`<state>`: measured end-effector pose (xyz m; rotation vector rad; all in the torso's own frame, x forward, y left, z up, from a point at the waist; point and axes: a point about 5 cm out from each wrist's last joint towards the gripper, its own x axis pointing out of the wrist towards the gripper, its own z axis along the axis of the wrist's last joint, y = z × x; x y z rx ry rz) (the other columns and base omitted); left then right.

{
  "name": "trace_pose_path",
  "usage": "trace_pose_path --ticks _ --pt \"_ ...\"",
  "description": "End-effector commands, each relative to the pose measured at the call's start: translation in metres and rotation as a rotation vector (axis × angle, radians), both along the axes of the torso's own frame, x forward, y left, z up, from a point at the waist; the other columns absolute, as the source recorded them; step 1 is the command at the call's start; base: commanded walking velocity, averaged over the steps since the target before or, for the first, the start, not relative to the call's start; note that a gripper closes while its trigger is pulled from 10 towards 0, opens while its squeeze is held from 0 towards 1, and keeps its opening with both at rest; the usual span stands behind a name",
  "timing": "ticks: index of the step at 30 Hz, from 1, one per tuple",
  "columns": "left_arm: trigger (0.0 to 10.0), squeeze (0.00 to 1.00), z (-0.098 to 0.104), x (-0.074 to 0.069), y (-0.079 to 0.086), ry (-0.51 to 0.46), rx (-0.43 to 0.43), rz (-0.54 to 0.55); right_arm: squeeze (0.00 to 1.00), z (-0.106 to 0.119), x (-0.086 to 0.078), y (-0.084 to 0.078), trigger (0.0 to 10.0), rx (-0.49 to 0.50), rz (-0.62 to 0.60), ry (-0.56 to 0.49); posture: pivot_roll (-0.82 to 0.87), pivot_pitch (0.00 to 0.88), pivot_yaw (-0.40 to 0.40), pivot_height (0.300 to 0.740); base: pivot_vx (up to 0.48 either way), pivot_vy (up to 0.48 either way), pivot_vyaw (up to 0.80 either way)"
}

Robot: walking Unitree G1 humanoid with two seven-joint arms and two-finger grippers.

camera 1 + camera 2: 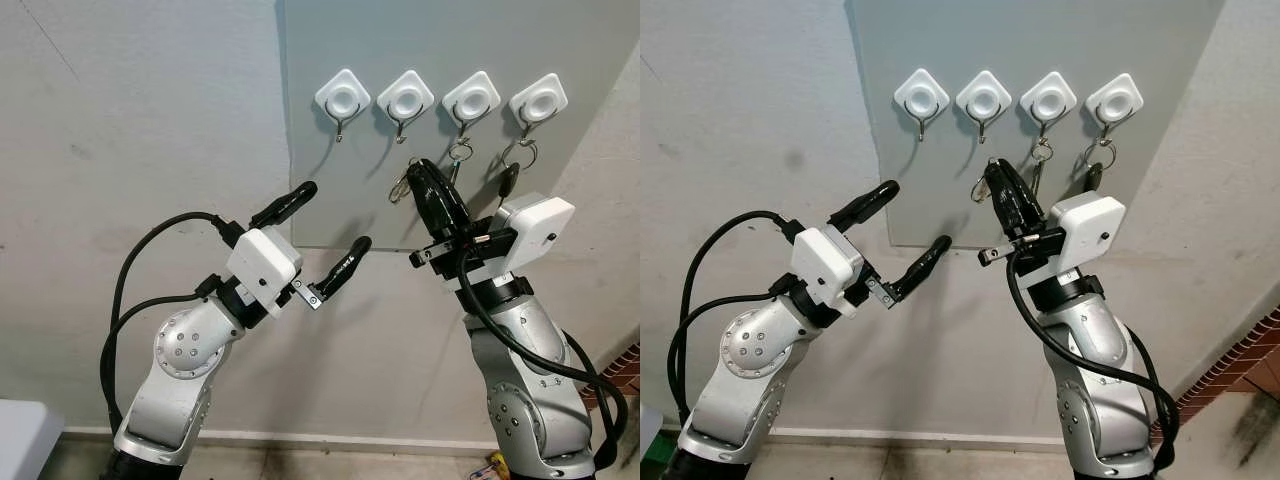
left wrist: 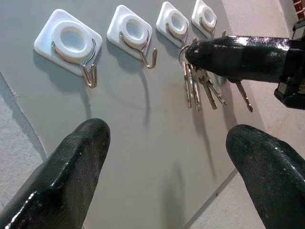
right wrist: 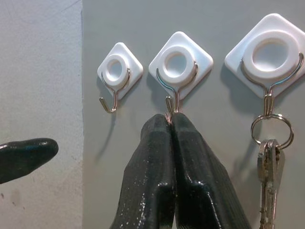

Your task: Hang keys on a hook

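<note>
Bunch of keys (image 2: 200, 88): pinched at its ring between the pressed-together fingers of the right gripper (image 1: 418, 172), just below the second hook from the left (image 1: 402, 130) on the grey wall panel (image 1: 350, 40). Third hook (image 1: 463, 128) and fourth hook (image 1: 527, 125): each already carries keys. First hook (image 1: 340, 130): bare. Left gripper (image 1: 333, 220): fingers spread wide, holding nothing, lower left of the panel.

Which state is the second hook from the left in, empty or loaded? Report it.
Empty. The second hook carries nothing; the right claw, shut on the key bunch, sits just below it.
</note>
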<state>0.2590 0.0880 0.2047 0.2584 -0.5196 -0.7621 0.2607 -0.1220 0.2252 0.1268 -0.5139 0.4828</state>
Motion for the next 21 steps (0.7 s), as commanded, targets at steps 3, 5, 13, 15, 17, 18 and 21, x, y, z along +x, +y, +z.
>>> trace_pose_path --ticks 3,5,13,15,17,18,21 --pt "10.0 0.00 0.0080 0.0014 -0.0003 -0.025 -0.006 0.007 0.00 0.0085 -0.0023 0.0027 10.0 0.006 0.020 -0.022 -0.01 0.000 0.046 0.740 0.000 0.000 0.00" --pt "10.0 0.00 0.0079 0.0014 -0.0004 -0.025 -0.006 0.007 0.00 0.0085 -0.0025 0.0034 10.0 0.006 0.027 -0.020 -0.01 0.000 0.043 0.740 0.000 0.000 0.00" --pt "10.0 0.00 0.0107 0.0015 -0.0021 -0.033 -0.011 0.005 0.00 0.0098 -0.0019 0.0075 10.0 0.015 0.050 -0.019 0.00 0.000 0.040 0.740 0.000 0.000 0.00" --pt "10.0 0.00 0.0117 0.0012 -0.0030 -0.037 -0.014 0.001 0.00 0.0103 -0.0015 0.0090 10.0 0.021 0.060 -0.017 0.00 0.000 0.040 0.740 0.000 0.000 0.00" --pt "10.0 0.00 0.0113 0.0009 -0.0033 -0.037 -0.014 -0.002 0.00 0.0109 -0.0013 0.0099 10.0 0.028 0.064 -0.016 0.00 0.000 0.038 0.740 0.000 0.000 0.00" --pt "10.0 0.00 0.0113 0.0009 -0.0035 -0.037 -0.014 -0.002 0.00 0.0114 -0.0010 0.0102 10.0 0.034 0.066 -0.015 0.00 0.000 0.038 0.740 0.000 0.000 0.00" --pt "10.0 0.00 0.0113 0.0008 -0.0039 -0.037 -0.015 -0.004 0.00 0.0125 -0.0006 0.0110 10.0 0.042 0.070 -0.015 -0.01 0.000 0.037 0.740 0.000 0.000 0.00"
